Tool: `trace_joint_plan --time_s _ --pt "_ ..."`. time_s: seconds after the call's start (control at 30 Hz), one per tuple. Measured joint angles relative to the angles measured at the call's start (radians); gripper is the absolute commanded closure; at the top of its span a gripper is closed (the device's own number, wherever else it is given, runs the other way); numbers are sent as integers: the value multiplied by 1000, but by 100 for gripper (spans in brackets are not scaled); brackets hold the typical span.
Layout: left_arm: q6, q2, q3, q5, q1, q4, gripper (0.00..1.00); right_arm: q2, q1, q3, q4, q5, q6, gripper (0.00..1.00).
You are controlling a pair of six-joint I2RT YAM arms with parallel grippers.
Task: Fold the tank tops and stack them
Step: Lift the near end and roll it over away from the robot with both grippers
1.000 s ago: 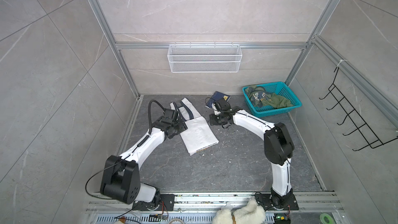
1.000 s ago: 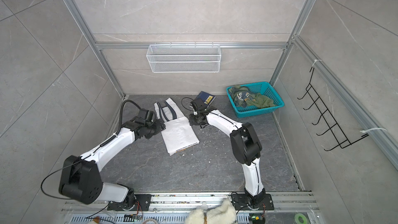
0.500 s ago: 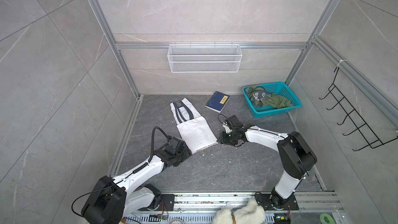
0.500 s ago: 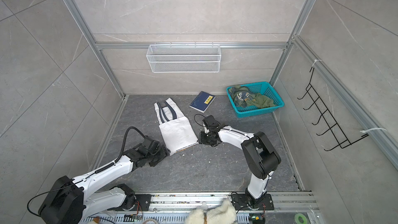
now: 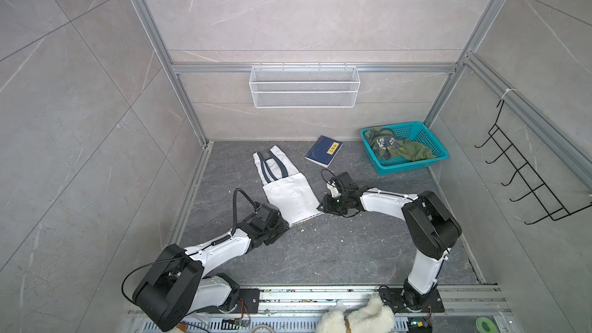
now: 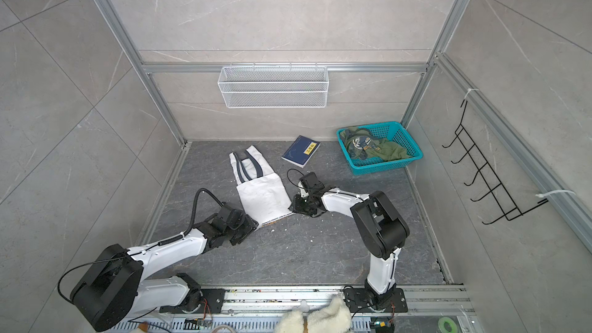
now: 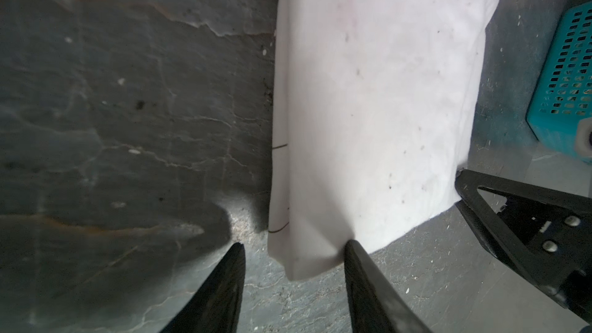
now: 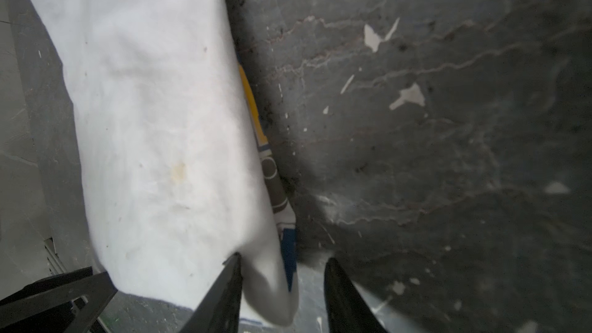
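Folded white cloth tank top (image 5: 288, 197) lies flat on the desk (image 5: 320, 251), long axis running slantwise from back-left to front-right. Jaws on my left (image 7: 293, 244) and jaws on my right (image 8: 284, 257) each stand parted astride one hem corner, equally near, not yet clamped.

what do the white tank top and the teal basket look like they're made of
White tank top: soft matte cloth, likely cotton knit; it lies limp, with creases and folded edges. Teal basket: probably moulded plastic, faintly glossy; its walls are a regular grid of slots.
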Motion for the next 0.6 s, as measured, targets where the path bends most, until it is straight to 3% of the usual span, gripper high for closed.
trace_joint_plan --time_s 0.6 --pt "-5 43 -8 2 0 54 91 -5 6 -64 71 -14 35 89"
